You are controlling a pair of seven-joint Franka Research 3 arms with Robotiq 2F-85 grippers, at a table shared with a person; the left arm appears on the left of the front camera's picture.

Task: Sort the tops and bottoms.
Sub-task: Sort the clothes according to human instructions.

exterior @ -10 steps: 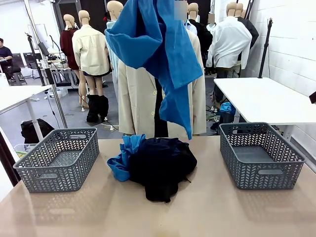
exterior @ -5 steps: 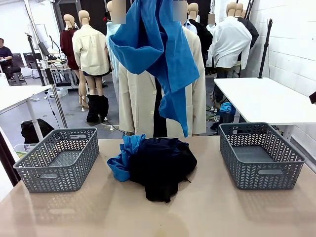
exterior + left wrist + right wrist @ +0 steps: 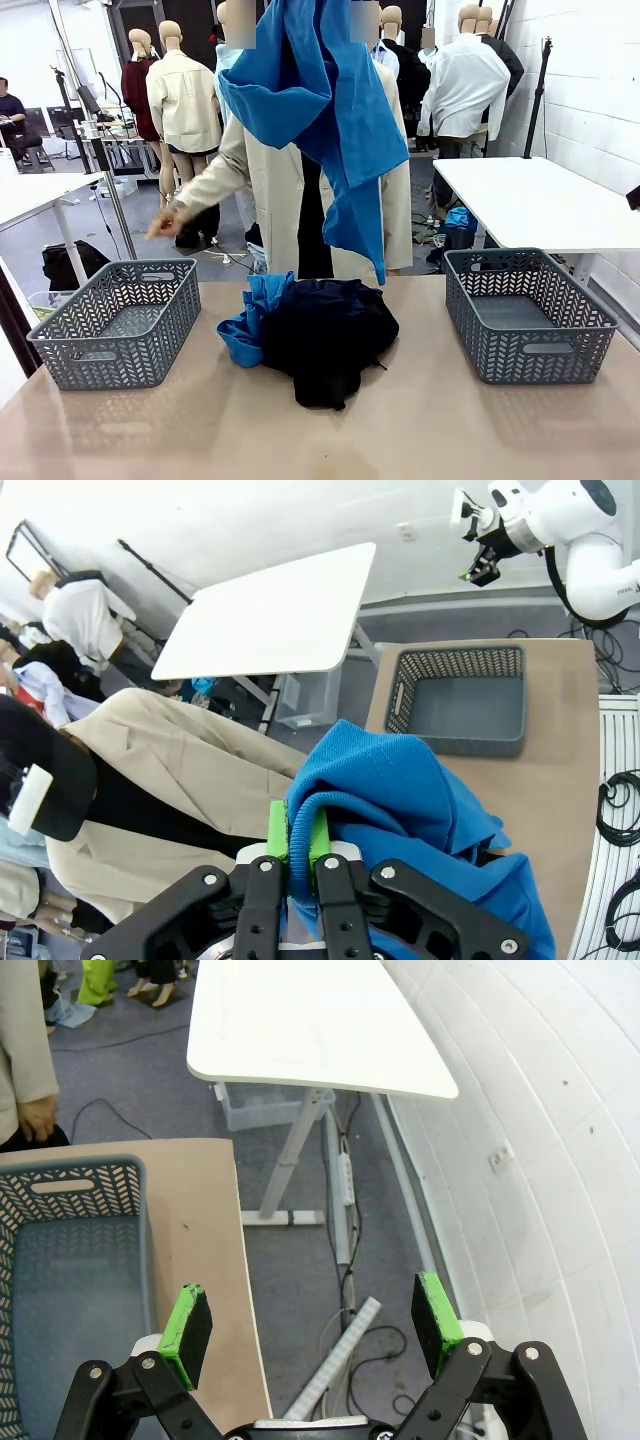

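- Blue soft knit garment (image 3: 320, 110) hangs high over the dark clothes pile (image 3: 325, 335), pinched at a fold by our left gripper (image 3: 298, 832).
- We judge it light and floppy, so bunched fabric grips best.
- Our right gripper (image 3: 312, 1315) stands spread and empty.

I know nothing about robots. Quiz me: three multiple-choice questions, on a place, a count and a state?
1. Where is the blue garment? A in a basket; B hanging above the clothes pile; C on the floor.
2. How many grey baskets stand on the table? A one; B two; C three.
3. The jaws of the right gripper are: A open; B shut on cloth; C shut empty.
Answers: B, the left gripper holds it aloft; B, one on each side of the pile; A, its green pads stand wide apart.
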